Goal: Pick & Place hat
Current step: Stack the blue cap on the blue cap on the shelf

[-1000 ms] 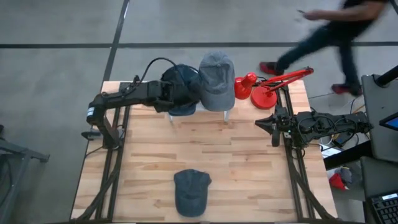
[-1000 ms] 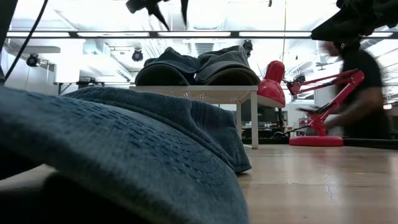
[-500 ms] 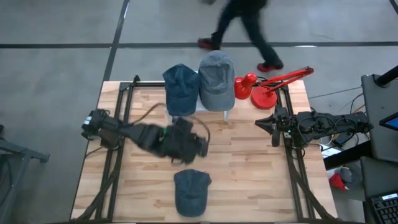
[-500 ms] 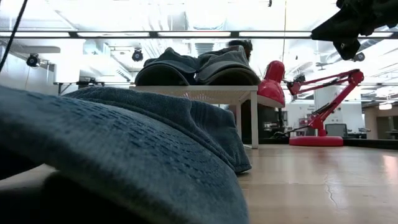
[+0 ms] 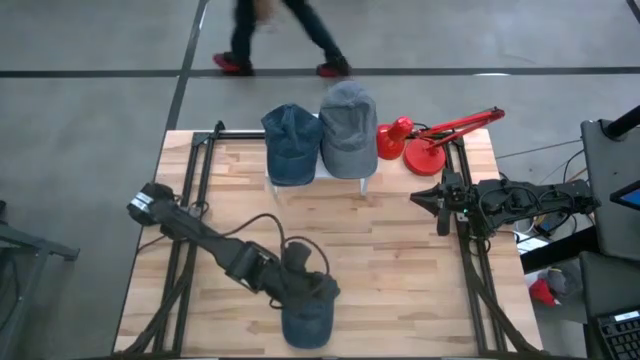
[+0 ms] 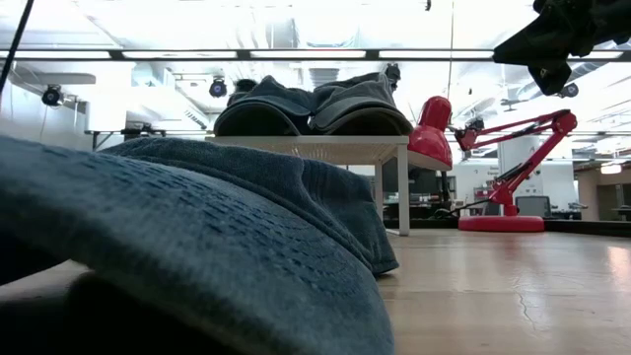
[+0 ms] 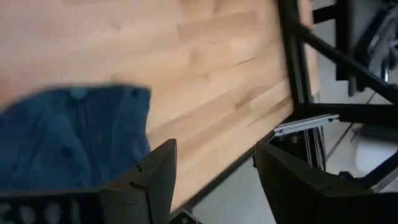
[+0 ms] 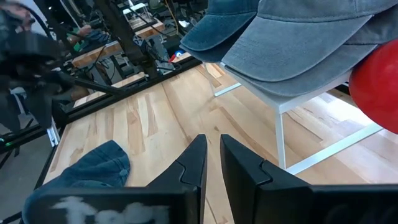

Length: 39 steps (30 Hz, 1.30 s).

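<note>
— Fingers half open on our left gripper (image 7: 211, 180), nothing between them, and the blue hat (image 5: 306, 310) lies below on the table (image 5: 400, 260), near the front edge.

— So where do we stand on the job?

— We'd judge two hats done: a blue one (image 5: 289, 143) and a grey one (image 5: 348, 128) sit side by side on the white stand (image 6: 325, 146) at the back. One left, not yet grasped.

— And the arm's pose?

— Our left arm stretches diagonally from its base toward the front, wrist still well above the hat's back edge. It isn't touching the cloth.

— The other side?

— Our right gripper (image 8: 211, 165) waits at the table's right edge, fingers nearly closed, holding nothing. A person walks past beyond the table.
</note>
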Each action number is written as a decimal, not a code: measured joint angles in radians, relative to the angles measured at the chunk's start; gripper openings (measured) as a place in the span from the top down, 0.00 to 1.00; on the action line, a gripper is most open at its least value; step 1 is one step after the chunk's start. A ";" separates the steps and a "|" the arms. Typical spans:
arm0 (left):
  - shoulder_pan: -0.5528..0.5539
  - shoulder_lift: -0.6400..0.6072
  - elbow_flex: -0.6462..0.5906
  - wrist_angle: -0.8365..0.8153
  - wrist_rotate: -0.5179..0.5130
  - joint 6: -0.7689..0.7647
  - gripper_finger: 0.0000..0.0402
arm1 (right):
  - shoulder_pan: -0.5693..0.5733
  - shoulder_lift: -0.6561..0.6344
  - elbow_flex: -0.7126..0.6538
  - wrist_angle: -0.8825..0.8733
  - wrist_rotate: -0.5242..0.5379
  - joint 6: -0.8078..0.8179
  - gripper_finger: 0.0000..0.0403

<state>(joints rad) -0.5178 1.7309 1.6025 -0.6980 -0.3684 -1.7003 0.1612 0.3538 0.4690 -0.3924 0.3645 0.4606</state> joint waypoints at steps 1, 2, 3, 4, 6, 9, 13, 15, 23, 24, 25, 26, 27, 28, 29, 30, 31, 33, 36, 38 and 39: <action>-0.004 0.000 -0.019 0.017 0.011 -0.031 0.48 | 0.000 0.000 0.000 0.000 0.000 0.000 0.89; -0.009 0.000 -0.036 0.037 0.016 -0.064 0.48 | 0.000 0.000 0.000 0.000 0.000 0.000 0.89; -0.014 0.000 -0.052 0.059 0.016 -0.088 0.48 | 0.000 0.000 0.000 0.000 0.000 0.000 0.89; -0.019 0.000 -0.065 0.077 0.019 -0.110 0.48 | 0.000 0.000 0.000 0.000 0.001 0.000 0.89; -0.031 0.000 -0.077 0.081 0.020 -0.158 0.48 | 0.000 0.000 0.000 0.000 0.001 0.000 0.89; -0.045 0.005 -0.082 0.086 0.020 -0.218 0.48 | 0.000 0.000 0.000 0.000 0.001 0.000 0.89; -0.056 0.049 -0.060 0.083 0.020 -0.286 0.48 | 0.000 0.000 0.000 0.000 0.002 -0.008 0.89; -0.062 0.077 -0.029 0.078 0.020 -0.319 0.48 | 0.000 0.000 0.000 0.000 0.002 -0.015 0.89; -0.066 0.241 0.211 -0.172 0.074 -0.464 0.48 | 0.000 0.000 0.000 -0.001 0.002 -0.019 0.89; -0.066 0.267 0.254 -0.240 0.110 -0.492 0.48 | 0.000 0.000 0.000 -0.001 0.002 -0.019 0.89; -0.066 0.294 0.301 -0.310 0.149 -0.514 0.48 | 0.000 0.000 0.000 -0.001 0.002 -0.019 0.89; -0.066 0.323 0.345 -0.377 0.181 -0.533 0.48 | 0.000 0.000 0.000 -0.001 0.002 -0.019 0.89; -0.067 0.353 0.386 -0.430 0.201 -0.548 0.48 | 0.000 0.000 0.000 -0.001 0.002 -0.019 0.89; -0.067 0.383 0.426 -0.475 0.206 -0.554 0.48 | 0.000 0.000 0.000 -0.001 0.002 -0.020 0.89; -0.067 0.413 0.465 -0.506 0.206 -0.554 0.48 | 0.000 0.000 0.000 -0.001 0.002 -0.023 0.89; -0.067 0.439 0.501 -0.530 0.207 -0.554 0.48 | 0.000 0.000 0.000 -0.001 0.002 -0.027 0.89; -0.065 0.462 0.535 -0.554 0.206 -0.555 0.48 | 0.000 0.000 0.000 -0.001 0.002 -0.032 0.89; -0.057 0.504 0.597 -0.608 0.206 -0.557 0.48 | 0.000 0.000 0.000 -0.001 0.002 -0.049 0.89; -0.049 0.555 0.647 -0.670 0.211 -0.560 0.48 | 0.000 0.000 0.000 -0.001 0.002 -0.067 0.89; -0.042 0.576 0.655 -0.691 0.211 -0.561 0.48 | 0.000 0.000 0.000 -0.001 0.002 -0.068 0.89; -0.037 0.581 0.654 -0.691 0.211 -0.561 0.48 | 0.000 0.000 0.000 -0.001 0.002 -0.068 0.89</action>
<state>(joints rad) -0.5552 2.3123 2.2569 -1.3891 -0.1570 -2.2608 0.1612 0.3538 0.4690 -0.3935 0.3664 0.3923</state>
